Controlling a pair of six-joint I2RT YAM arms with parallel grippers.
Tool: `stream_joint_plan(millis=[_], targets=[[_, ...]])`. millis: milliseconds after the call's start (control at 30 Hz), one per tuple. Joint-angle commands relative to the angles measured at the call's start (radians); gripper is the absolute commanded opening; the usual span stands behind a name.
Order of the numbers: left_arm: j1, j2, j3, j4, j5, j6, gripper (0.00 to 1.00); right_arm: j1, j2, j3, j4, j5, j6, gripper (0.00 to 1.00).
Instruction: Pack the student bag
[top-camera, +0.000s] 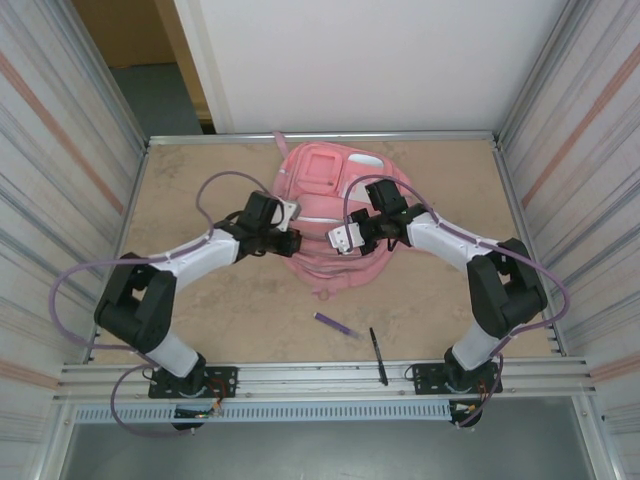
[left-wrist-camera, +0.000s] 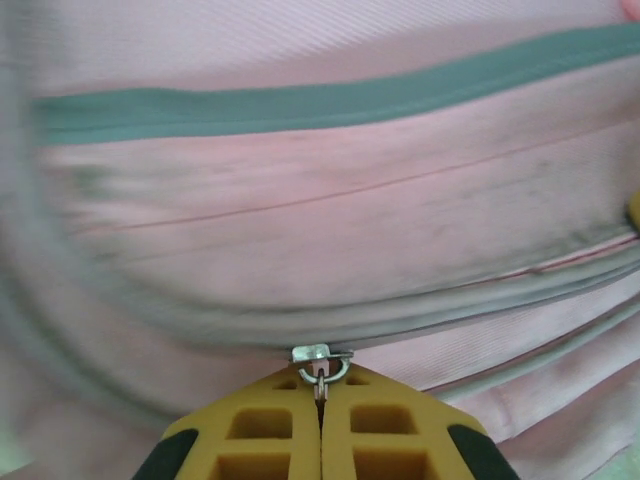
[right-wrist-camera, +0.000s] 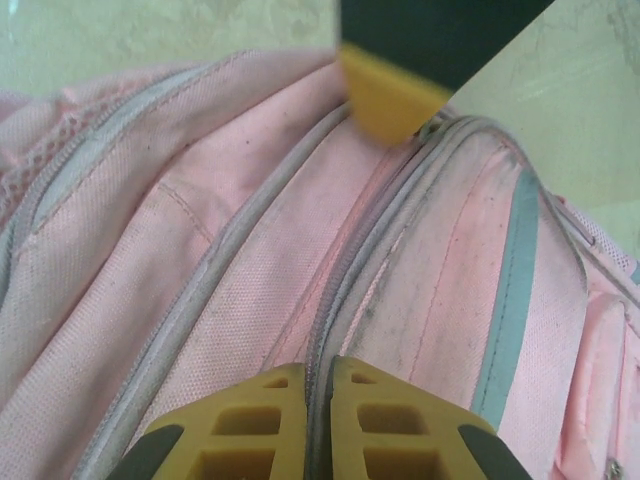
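Tabletop | left pincer — clamped on zip pull | right pincer — clamped on student bag

Student bag pink, grey-green stripe; zip pull silver; pen black.

- The left arm reached forward and inward from its base, elbow raised.
- The left gripper was closed, its 2 yellow fingers pressed together on a small metal zip pull.
- The right arm angled inward likewise.
- The right gripper was closed too, and the 2 grippers faced each other, near but apart.
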Motion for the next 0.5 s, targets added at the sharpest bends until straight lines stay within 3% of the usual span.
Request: stream_joint_plan(millis=[0, 67, 167, 233, 267, 367, 467], targets=[[-0.057, -0.059, -0.006, -0.016, -0.150, 0.125, 0.00, -0.037, -0.047, -0.023, -0.051, 0.117, -0.094, 0.00], [-0.043, -0.069, -0.038, 0.009, -0.161, 0.105, 0.00, -0.053, -0.054, -0.032, -0.026, 0.132, -0.095, 0.00], [0.024, -0.105, -0.124, 0.114, -0.051, 0.028, 0.00, -0.064, -0.051, -0.060, 0.060, 0.201, -0.096, 0.00], [0.007, -0.116, -0.140, 0.127, -0.040, 0.038, 0.00, -0.065, -0.052, -0.098, 0.164, 0.243, -0.076, 0.13], [-0.004, -0.116, -0.139, 0.125, -0.034, 0.039, 0.00, -0.068, -0.055, -0.107, 0.191, 0.231, -0.042, 0.14], [-0.035, -0.124, -0.145, 0.157, 0.041, -0.029, 0.00, -0.082, -0.080, -0.063, 0.088, 0.041, 0.126, 0.16], [-0.075, -0.141, -0.157, 0.223, 0.078, -0.100, 0.00, -0.065, -0.121, -0.061, 0.045, -0.092, 0.272, 0.32]])
